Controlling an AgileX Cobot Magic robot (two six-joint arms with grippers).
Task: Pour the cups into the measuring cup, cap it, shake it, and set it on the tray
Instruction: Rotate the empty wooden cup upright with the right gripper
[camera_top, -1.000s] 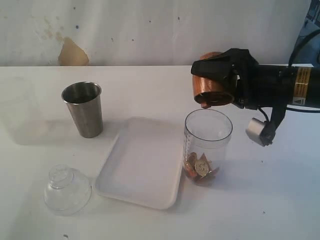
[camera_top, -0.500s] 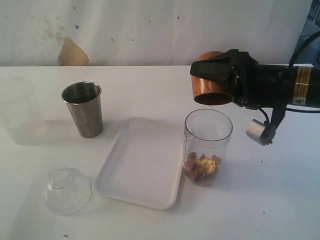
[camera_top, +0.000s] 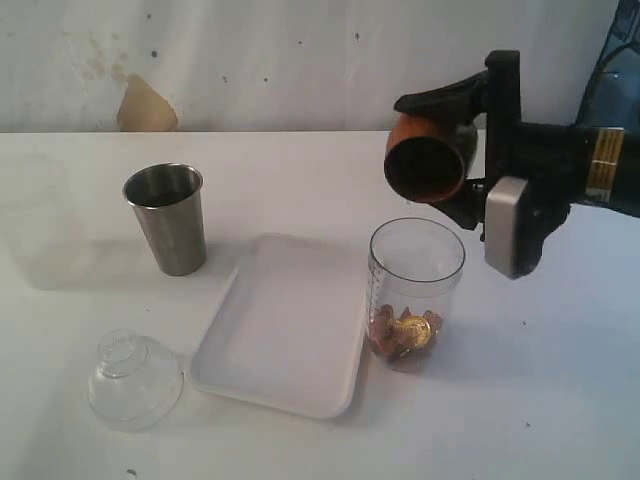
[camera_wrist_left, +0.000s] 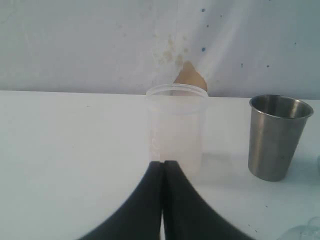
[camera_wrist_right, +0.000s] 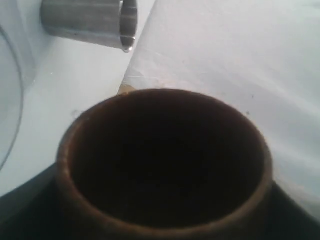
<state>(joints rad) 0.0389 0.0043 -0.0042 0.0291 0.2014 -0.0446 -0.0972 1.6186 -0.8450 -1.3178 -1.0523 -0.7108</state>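
Note:
My right gripper (camera_top: 446, 156) is shut on the dark-brown wooden cup (camera_top: 428, 160), holding it on its side just above the measuring cup (camera_top: 416, 285). The wooden cup's mouth (camera_wrist_right: 165, 160) faces the camera and looks dark and empty. Small gold and brown pieces (camera_top: 404, 335) lie in the bottom of the measuring cup, which stands open at the tray's right edge. The white tray (camera_top: 285, 330) lies flat with nothing on it. The steel tumbler (camera_top: 168, 218) (camera_wrist_left: 277, 137) stands upright to the tray's left. My left gripper (camera_wrist_left: 162, 166) is shut on nothing, facing a frosted cup (camera_wrist_left: 176, 127).
The clear domed lid (camera_top: 133, 378) rests on the table in front of the tumbler, left of the tray. The frosted translucent cup (camera_top: 35, 230) stands faintly at the far left. A white wall with a brown stain (camera_top: 145, 108) bounds the table behind.
My right wrist has rolled, turning the wooden cup from mouth-down over the measuring cup to mouth sideways and a little higher. The pieces in the measuring cup have settled.

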